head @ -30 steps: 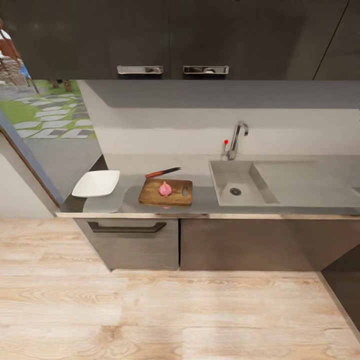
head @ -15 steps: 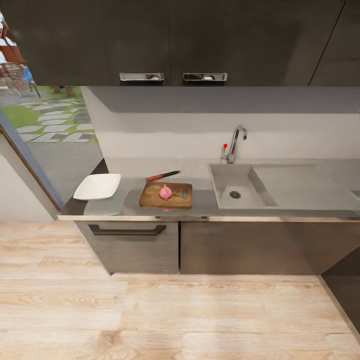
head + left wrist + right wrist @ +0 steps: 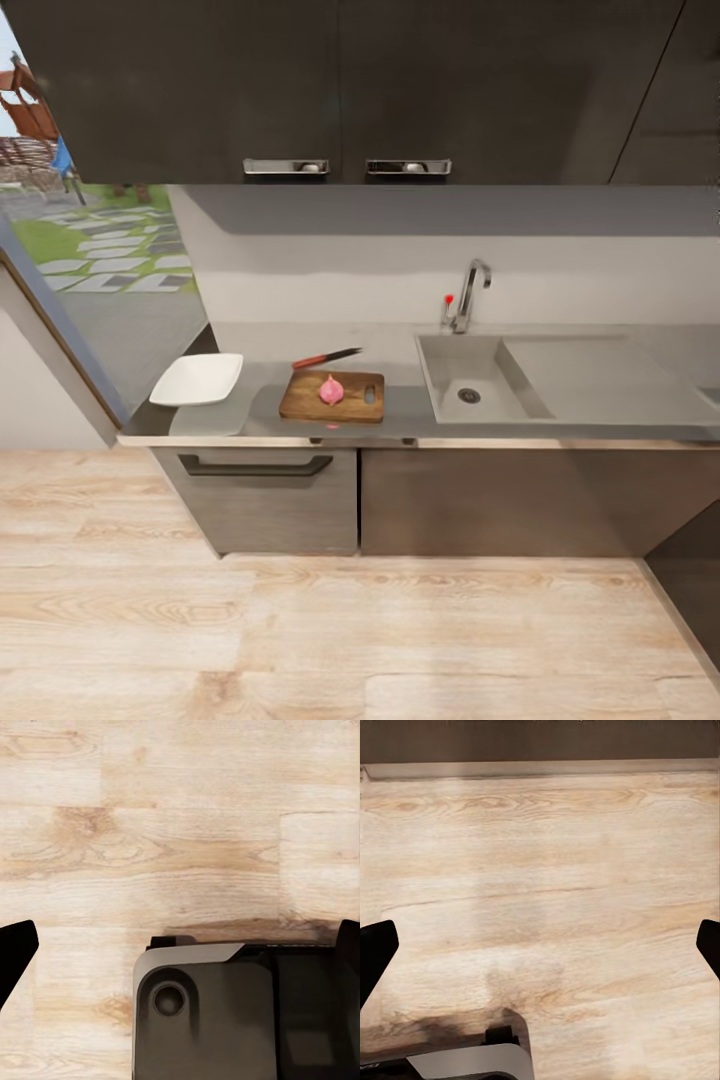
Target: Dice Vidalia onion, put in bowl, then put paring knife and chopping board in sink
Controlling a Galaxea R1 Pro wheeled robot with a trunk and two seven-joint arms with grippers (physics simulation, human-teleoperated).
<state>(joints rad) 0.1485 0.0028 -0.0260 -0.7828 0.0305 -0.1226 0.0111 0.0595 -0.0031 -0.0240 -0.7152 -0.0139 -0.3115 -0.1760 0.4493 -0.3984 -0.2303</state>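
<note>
In the head view the pinkish-red Vidalia onion (image 3: 331,389) sits whole on the dark brown chopping board (image 3: 305,400), which lies on the grey countertop (image 3: 400,405). Just behind the board lies the paring knife (image 3: 326,357), its red handle to the left. A white square bowl (image 3: 197,379) rests at the counter's left end. To the right of the board is the steel sink (image 3: 470,378) with drain and chrome tap (image 3: 468,290). My left gripper (image 3: 180,952) and right gripper (image 3: 540,952) both hang open over the wooden floor, far from the counter.
Dark upper cabinets (image 3: 340,90) with bar handles hang above the counter. Below it are a drawer (image 3: 255,465) and cabinet doors. A window (image 3: 90,260) opens at the left. Wide wooden floor (image 3: 350,640) lies before the cabinets, and the robot's grey base (image 3: 225,1020) shows under the left wrist.
The whole head view has shifted: the counter sits slightly lower and smaller in the picture, so the camera has moved. Onion, board, knife and bowl keep their places.
</note>
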